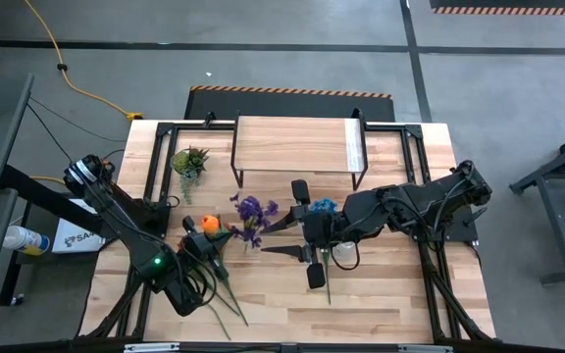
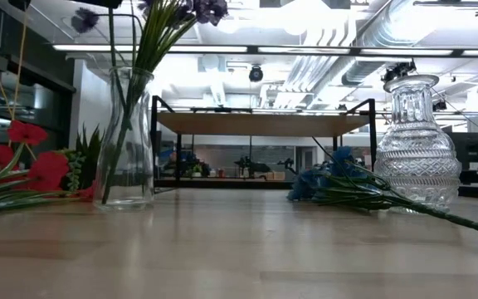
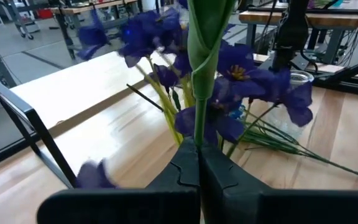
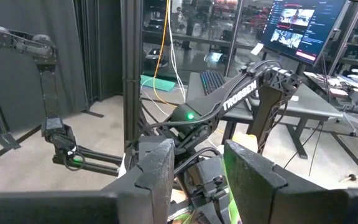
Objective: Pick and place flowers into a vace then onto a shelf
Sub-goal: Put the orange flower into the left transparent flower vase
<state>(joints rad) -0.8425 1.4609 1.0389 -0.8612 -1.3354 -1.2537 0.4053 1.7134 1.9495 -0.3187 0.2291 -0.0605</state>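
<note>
Two arms over the table [image 1: 400, 294], and only one of them has hold of anything. The left end effector [image 1: 199, 253] is a bit left of the table's middle, close to the purple flowers, fingers pinched fully together on a green stem [image 3: 201, 62] that stands upright right in front of its wrist camera. I can't tell which bloom that stem belongs to, though an orange bloom [image 1: 210, 224] sits just beside the end effector in the high view.

The right end effector [image 1: 277, 238] is around the middle of the table, pointing toward the left arm. Its fingers [image 4: 157, 171] are partway apart with nothing visibly between them.

Flowers:
- purple flowers [image 2: 197, 10] are standing in a plain glass vase [image 2: 124, 141], roughly mid-table and a bit left
- blue flowers [image 2: 338, 181] are lying flat on the table, touching or just beside a cut-glass vase [image 2: 416, 141]
- red flowers [image 2: 23, 162] are lying low toward the left edge

The shelf [image 1: 297, 142] stands at the middle of the far edge with its top bare. A small spiky green plant [image 1: 189, 160] is just to its left.
</note>
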